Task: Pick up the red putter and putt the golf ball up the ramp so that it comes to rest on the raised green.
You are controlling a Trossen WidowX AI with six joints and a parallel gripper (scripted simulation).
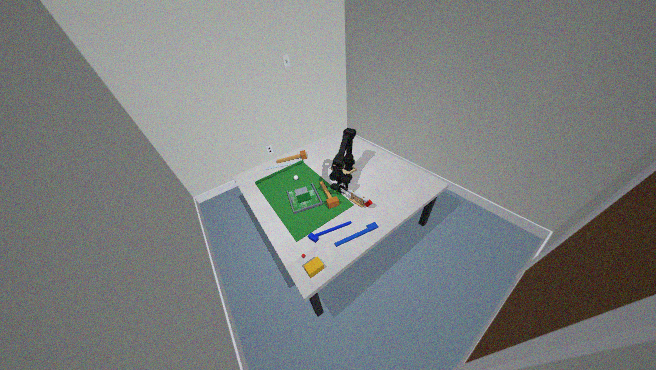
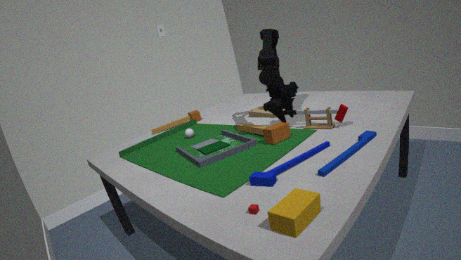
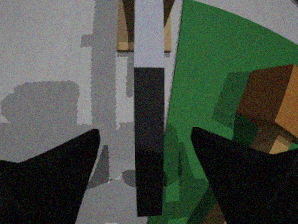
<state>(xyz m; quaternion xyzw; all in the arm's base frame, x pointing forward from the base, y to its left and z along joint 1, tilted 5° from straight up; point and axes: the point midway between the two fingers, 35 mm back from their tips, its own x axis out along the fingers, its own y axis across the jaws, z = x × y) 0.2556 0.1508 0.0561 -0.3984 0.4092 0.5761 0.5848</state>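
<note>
The gripper (image 3: 148,163) hangs low over the red putter (image 2: 321,112), its fingers apart on either side of the dark grip end and not yet touching it. The putter lies across a small wooden rack (image 2: 319,119) on the worktop (image 2: 369,105), red head at 3 o'clock of the arm, just off the green mat's (image 2: 169,158) edge. An orange mallet (image 2: 268,131) crowds the fingers at 7 o'clock. The golf ball (image 2: 189,132) sits on the mat near its far border, well apart from the walled ramp (image 2: 218,145).
</note>
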